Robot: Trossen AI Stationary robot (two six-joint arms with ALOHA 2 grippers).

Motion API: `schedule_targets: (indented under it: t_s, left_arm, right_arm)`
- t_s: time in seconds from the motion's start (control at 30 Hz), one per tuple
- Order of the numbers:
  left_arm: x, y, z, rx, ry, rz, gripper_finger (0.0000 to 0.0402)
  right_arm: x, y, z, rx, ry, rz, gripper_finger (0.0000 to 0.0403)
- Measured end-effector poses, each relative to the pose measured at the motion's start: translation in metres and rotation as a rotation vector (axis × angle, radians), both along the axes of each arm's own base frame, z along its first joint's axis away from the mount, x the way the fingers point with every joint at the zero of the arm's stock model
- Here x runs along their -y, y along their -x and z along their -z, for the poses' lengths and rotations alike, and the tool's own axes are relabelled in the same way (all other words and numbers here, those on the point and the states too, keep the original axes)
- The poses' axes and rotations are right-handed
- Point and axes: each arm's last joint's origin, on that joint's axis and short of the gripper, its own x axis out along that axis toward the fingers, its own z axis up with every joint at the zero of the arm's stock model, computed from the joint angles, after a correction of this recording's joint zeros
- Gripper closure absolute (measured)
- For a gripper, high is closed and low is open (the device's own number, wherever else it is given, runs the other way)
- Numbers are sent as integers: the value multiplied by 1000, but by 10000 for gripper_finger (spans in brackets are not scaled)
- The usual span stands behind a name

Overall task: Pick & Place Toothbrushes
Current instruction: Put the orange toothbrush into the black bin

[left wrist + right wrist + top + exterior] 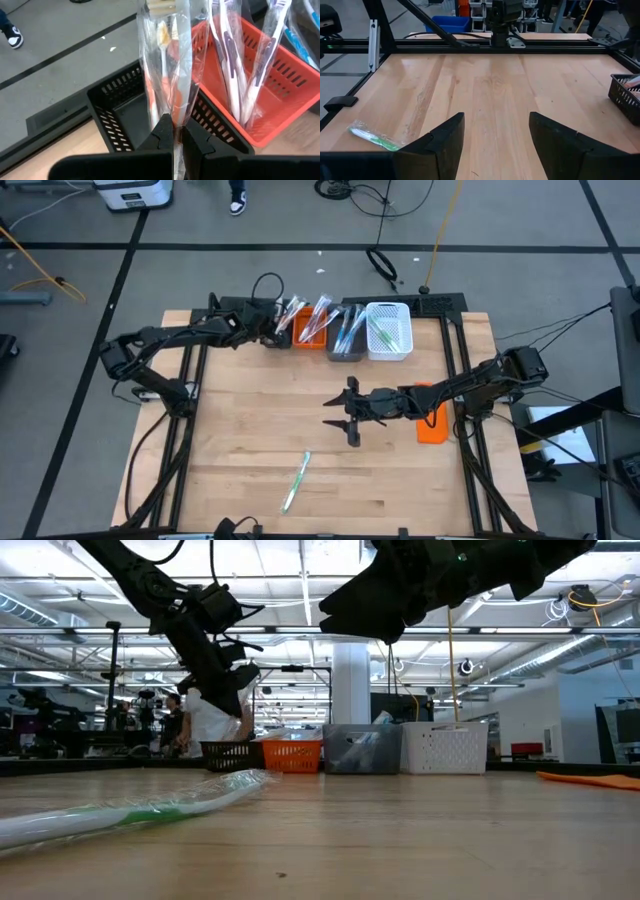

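Wooden table (250, 450) — wrapped toothbrush (296, 480), right hand (352, 416) spread

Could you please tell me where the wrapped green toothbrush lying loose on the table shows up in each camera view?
High view: the green toothbrush lies on bare wood near the table's front edge, ahead of the open right gripper.
Low view: blurred, close, lower left.
Left wrist view: not in it.
Right wrist view: lower left, beside the fingers.
Shared landmark: the black bin.
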Motion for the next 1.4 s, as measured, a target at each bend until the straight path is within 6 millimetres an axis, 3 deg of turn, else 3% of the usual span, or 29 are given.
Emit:
schedule_targets:
  t_s: [1.07,1.4]
  left_arm:
    - [2,2,3,-16,30,-15,400]
    - [-4,-5,24,-61,65,-25,393]
  right_arm:
    - [1,3,7,-2,-25,7,191]
    - [1,5,7,20,-30,7,191]
